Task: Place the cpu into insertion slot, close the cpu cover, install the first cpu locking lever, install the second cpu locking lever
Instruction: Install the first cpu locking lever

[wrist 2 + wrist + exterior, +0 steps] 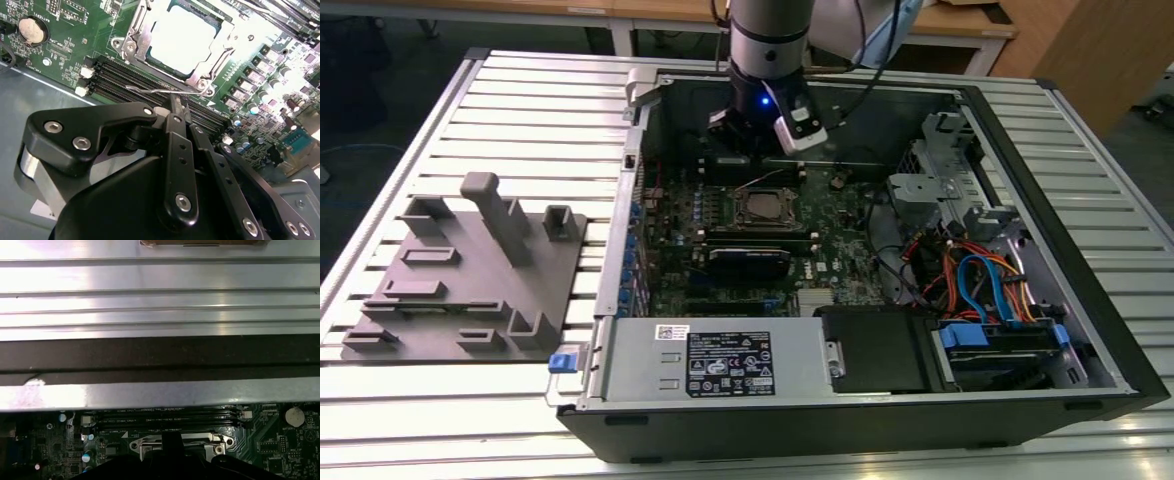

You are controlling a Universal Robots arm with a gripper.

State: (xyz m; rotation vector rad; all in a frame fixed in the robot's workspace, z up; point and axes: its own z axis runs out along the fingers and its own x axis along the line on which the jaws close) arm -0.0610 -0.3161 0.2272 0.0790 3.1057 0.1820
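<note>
The cpu [185,37] lies in the insertion slot [765,207], its silvery top showing bright through the window of the cpu cover [202,75], which lies down over it. A thin silver locking lever [150,90] runs along the socket's edge beside the memory slots. My gripper [177,106] is shut, its black fingers pressed together with their tips right at this lever. In the exterior view the gripper [750,150] hangs inside the case just beyond the socket. In the first wrist view a fingertip [172,440] stands in front of the socket frame.
Black memory slots [115,80] lie between gripper and socket. A coin battery [31,30] sits on the board. The case wall [160,357] is close behind. The power supply [707,360] and cables [987,290] fill the case's near side. A grey fixture [467,270] stands at the exterior view's left.
</note>
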